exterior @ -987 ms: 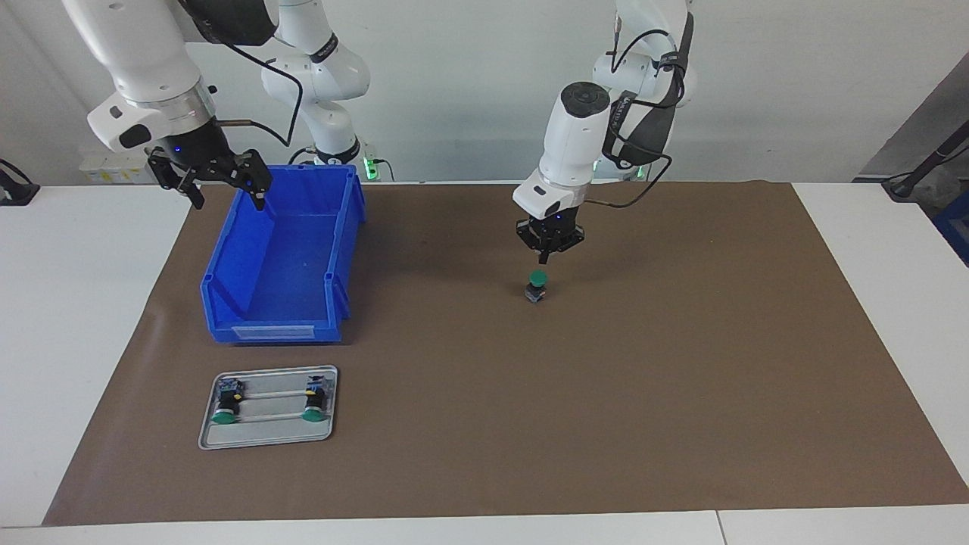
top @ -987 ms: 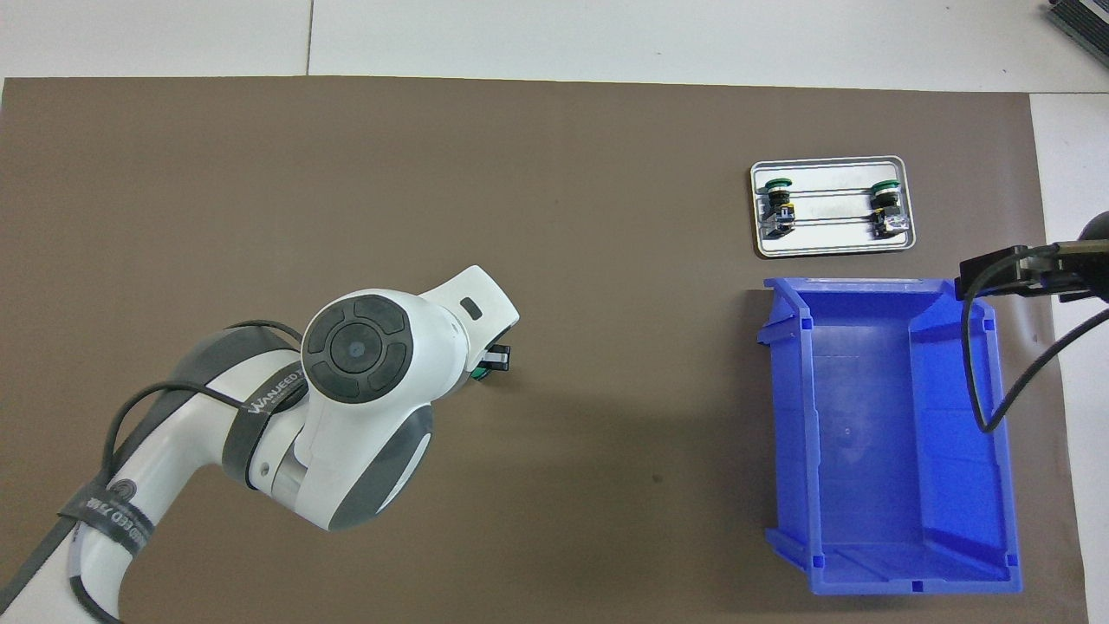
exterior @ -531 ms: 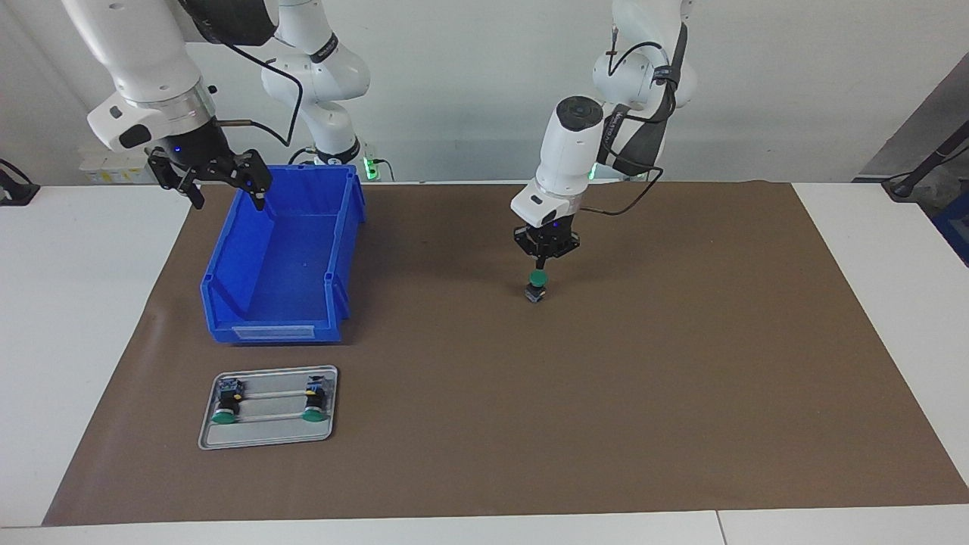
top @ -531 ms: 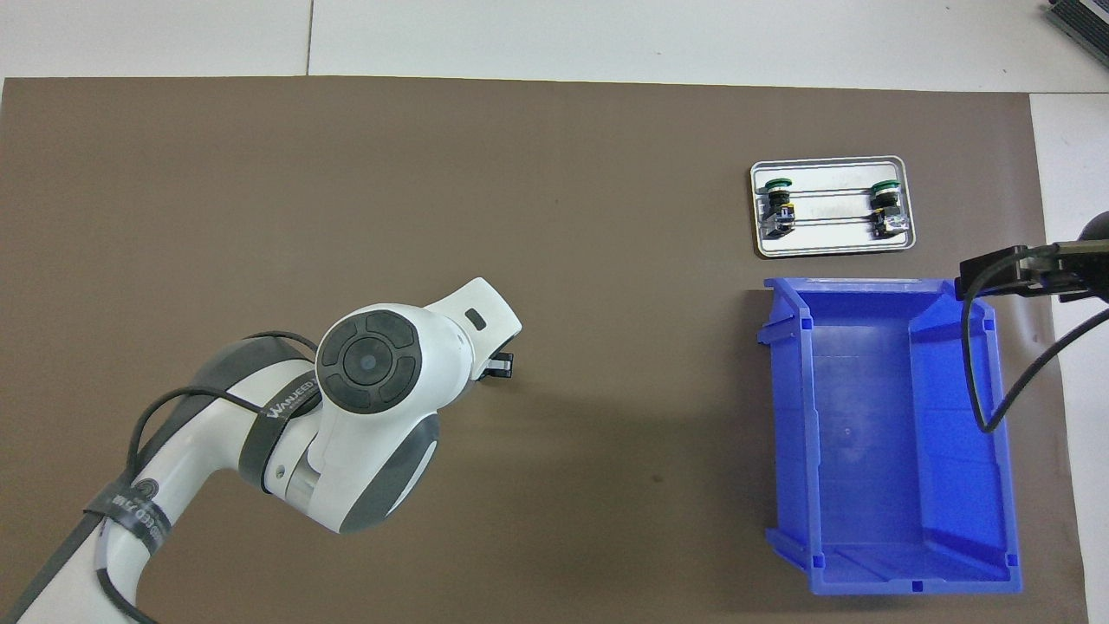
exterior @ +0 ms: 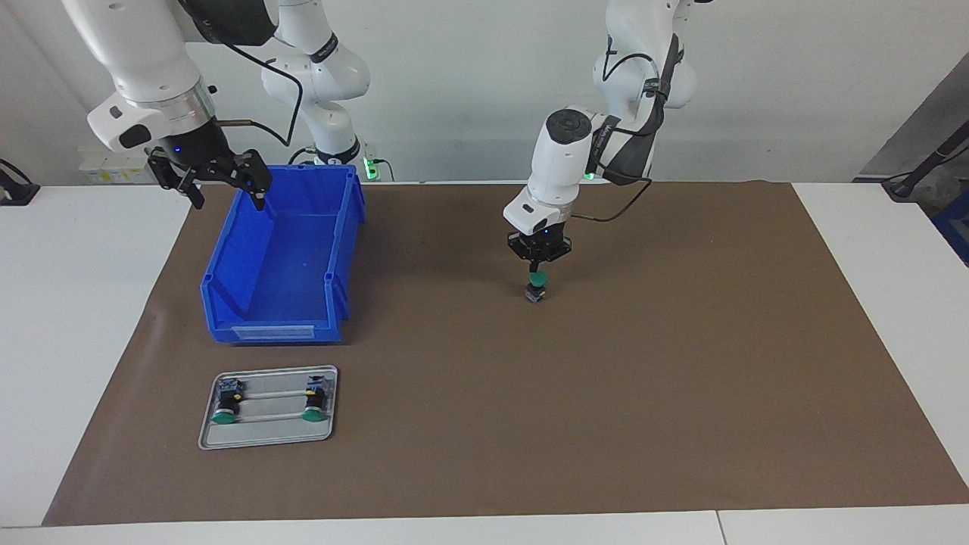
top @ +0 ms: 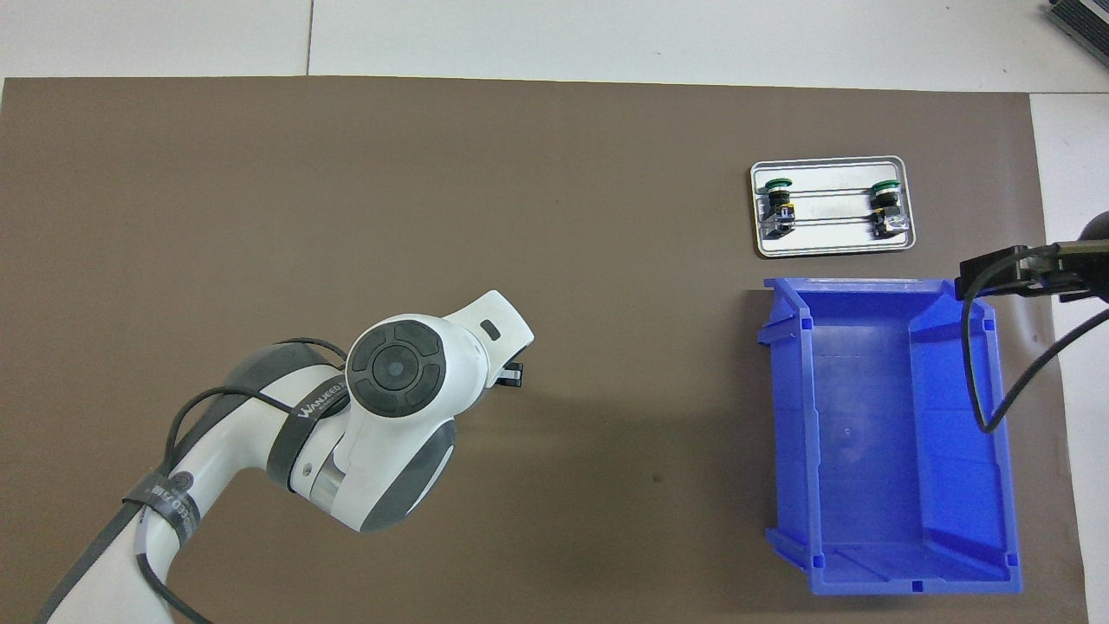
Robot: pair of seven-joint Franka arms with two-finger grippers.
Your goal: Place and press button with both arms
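2 white jointed arms, grey-black round joint caps, black cables looped outside. Left arm [exterior: 564, 163]: grey band lettered "WANJEED", black strap. Right arm [exterior: 140, 83]: silver wrist ring. Black grippers with a blue light.

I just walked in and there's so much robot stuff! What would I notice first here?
Probably the big blue bin, standing empty on the brown mat toward the right arm's end of the table, with the right hand waiting open over its rim. Then the left hand, shut and pointing straight down onto the green button in the middle of the mat. A small metal tray with two more buttons lies farther from the robots than the bin.
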